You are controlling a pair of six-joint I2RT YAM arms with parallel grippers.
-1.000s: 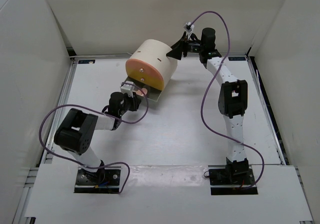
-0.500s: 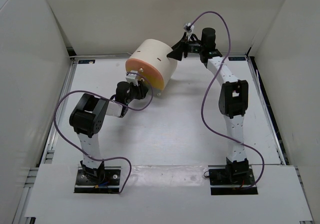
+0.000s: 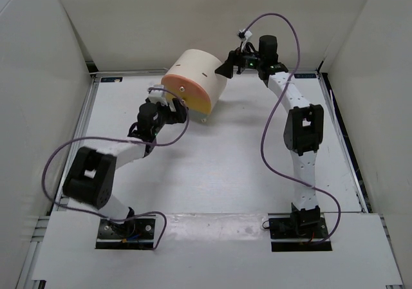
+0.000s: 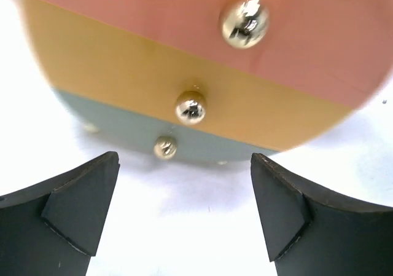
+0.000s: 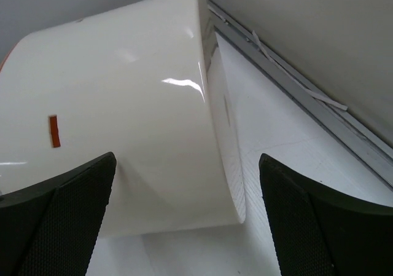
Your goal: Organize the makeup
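Note:
No makeup shows in any view; it is hidden or out of view. The big cream cylinder box point(image 3: 198, 75) lies on its side at the back of the table, all three drawers pushed in. My left gripper point(image 3: 172, 109) is open just in front of the drawer face, nothing between its fingers. The left wrist view shows my left gripper point(image 4: 184, 165) facing the pink drawer front point(image 4: 319, 36), the orange-yellow one point(image 4: 104, 67) and the grey one point(image 4: 116, 119), each with a shiny knob point(image 4: 190, 107). My right gripper point(image 3: 223, 70) is open at the box's rear end, and in its wrist view the right gripper point(image 5: 187, 162) straddles the cream box point(image 5: 123, 104) without gripping it.
The white table point(image 3: 219, 167) is walled in by white panels on three sides. A metal rail point(image 5: 295, 85) runs along the back edge behind the box. Purple cables loop from both arms over the table.
A second ago the bottom drawer stood pulled out; now it is pushed in. My left gripper has opened and risen. The right gripper has opened wider at the box's rear.

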